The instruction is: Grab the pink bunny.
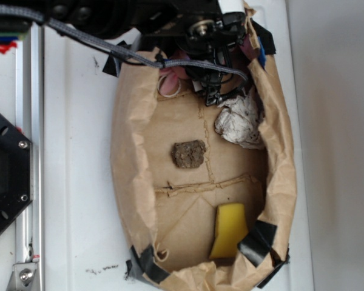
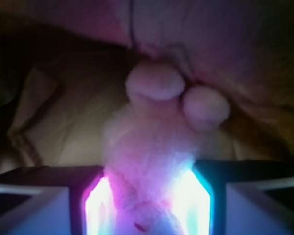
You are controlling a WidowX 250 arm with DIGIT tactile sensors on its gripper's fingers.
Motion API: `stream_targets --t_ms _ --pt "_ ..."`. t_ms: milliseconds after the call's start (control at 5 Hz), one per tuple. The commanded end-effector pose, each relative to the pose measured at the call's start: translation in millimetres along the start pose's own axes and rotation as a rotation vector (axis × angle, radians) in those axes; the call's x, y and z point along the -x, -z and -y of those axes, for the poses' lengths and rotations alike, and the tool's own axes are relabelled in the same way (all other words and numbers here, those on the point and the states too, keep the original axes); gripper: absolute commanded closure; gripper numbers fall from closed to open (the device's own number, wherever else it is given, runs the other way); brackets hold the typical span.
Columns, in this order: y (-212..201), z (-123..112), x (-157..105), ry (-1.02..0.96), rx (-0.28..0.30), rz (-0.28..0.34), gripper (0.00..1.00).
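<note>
So the gripper [image 1: 213, 91] is down at the top end of the brown paper bag [image 1: 130, 151], and the wrist view pretty much settles what it's doing: the pink bunny [image 2: 149, 147] sits right between the two glowing fingers [image 2: 95, 205], fluffy body pressed against both sides, so the jaws are closed narrow around it. Two rounded pink bits of the bunny stick up past the fingers toward the bag's wall. From the exterior view you only catch slivers of pink plush under the arm at that same top end of the bag, plus a thin white loop [image 1: 168, 86] lying on the paper just beside it. The crumpled white paper ball [image 1: 239, 121] is near the gripper, against the bag's right wall. A brown lumpy chunk [image 1: 188, 154] sits around the middle of the bag floor, and the yellow sponge [image 1: 229, 230] is way down at the bottom end, well apart from the bunny.
</note>
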State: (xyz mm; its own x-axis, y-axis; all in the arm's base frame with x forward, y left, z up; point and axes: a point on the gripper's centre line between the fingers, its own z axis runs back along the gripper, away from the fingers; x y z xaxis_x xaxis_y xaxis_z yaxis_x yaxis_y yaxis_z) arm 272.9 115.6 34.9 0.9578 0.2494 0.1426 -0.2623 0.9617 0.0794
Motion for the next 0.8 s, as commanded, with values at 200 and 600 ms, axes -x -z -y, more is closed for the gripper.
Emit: stream_targets --t_ms 200,600 --pt "-112 73 26 0.229 0.116 0.102 1.00" --pt "-126 74 15 0.275 0.162 0.007 1.00"
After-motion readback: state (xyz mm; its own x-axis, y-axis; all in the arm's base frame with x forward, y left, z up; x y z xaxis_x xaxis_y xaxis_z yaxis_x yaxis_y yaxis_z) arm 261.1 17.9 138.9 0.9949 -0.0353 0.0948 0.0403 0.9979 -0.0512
